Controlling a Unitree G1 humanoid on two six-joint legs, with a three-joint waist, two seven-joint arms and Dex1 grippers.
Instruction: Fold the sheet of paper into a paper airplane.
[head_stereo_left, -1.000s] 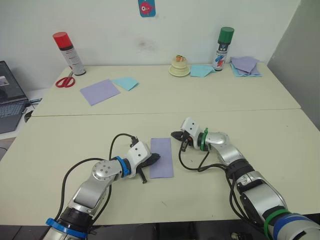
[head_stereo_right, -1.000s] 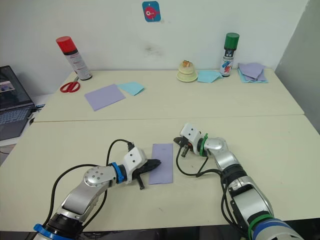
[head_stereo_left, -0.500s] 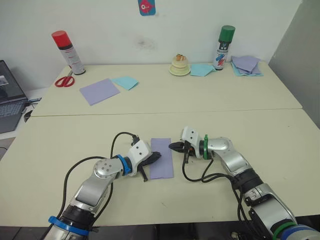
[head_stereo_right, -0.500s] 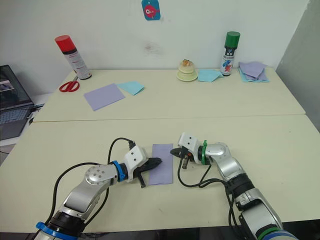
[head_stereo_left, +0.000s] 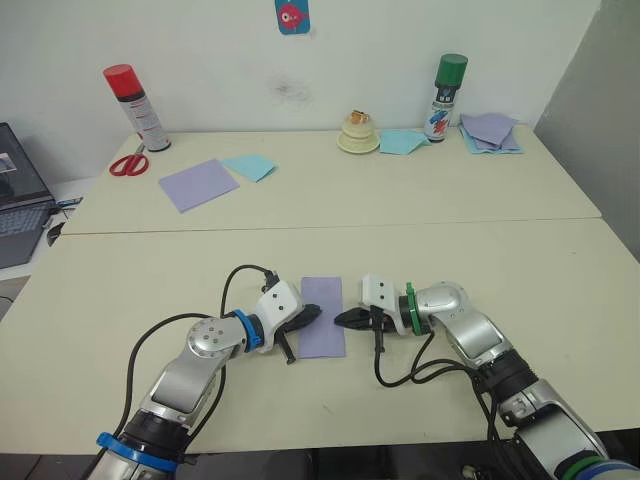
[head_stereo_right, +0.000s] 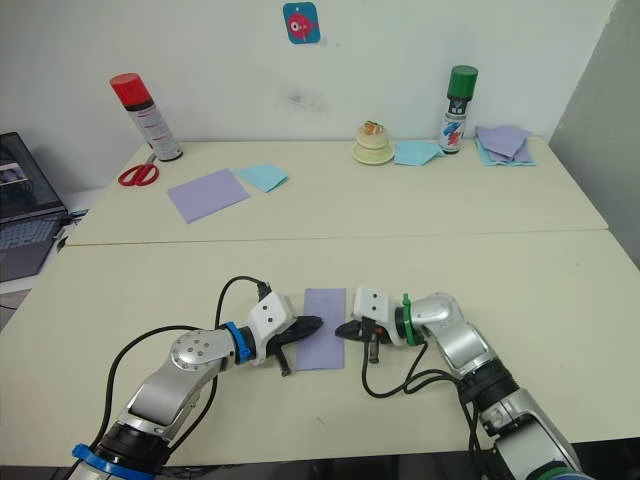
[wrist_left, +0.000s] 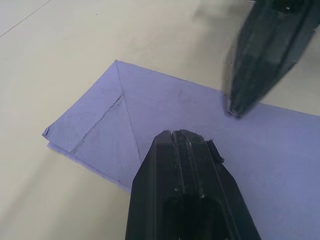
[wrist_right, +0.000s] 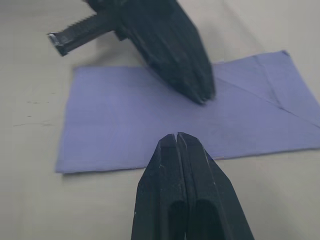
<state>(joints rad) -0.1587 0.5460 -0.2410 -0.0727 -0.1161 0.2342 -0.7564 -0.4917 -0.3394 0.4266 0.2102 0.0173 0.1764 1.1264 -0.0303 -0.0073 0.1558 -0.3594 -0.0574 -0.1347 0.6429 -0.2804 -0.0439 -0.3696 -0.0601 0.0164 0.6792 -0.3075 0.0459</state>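
Note:
The sheet of paper (head_stereo_left: 322, 316) lies flat on the near table, folded to a narrow lavender rectangle with diagonal creases (wrist_left: 107, 125) at one end. My left gripper (head_stereo_left: 316, 312) is shut, its tip resting on the sheet's left side. From the right, my right gripper (head_stereo_left: 338, 318) is also shut, its tip at the sheet's right edge (wrist_right: 150, 162). In the left wrist view the right gripper's tip (wrist_left: 234, 111) touches the paper. The right wrist view shows the left gripper (wrist_right: 200, 95) on the sheet. The paper airplane is not finished yet.
On the far table stand a red-capped can (head_stereo_left: 137, 107), scissors (head_stereo_left: 129, 162), a smooth lavender square (head_stereo_left: 199, 183), pale blue sheets (head_stereo_left: 250, 166), a cream round object (head_stereo_left: 358, 133), a green-capped can (head_stereo_left: 444, 97) and stacked sheets (head_stereo_left: 490, 132). A laptop (head_stereo_left: 20, 195) sits at the left.
My right gripper has moved nearer and leftward, from beside the sheet's far right corner down to the middle of its right edge. The left gripper has stayed on the sheet.

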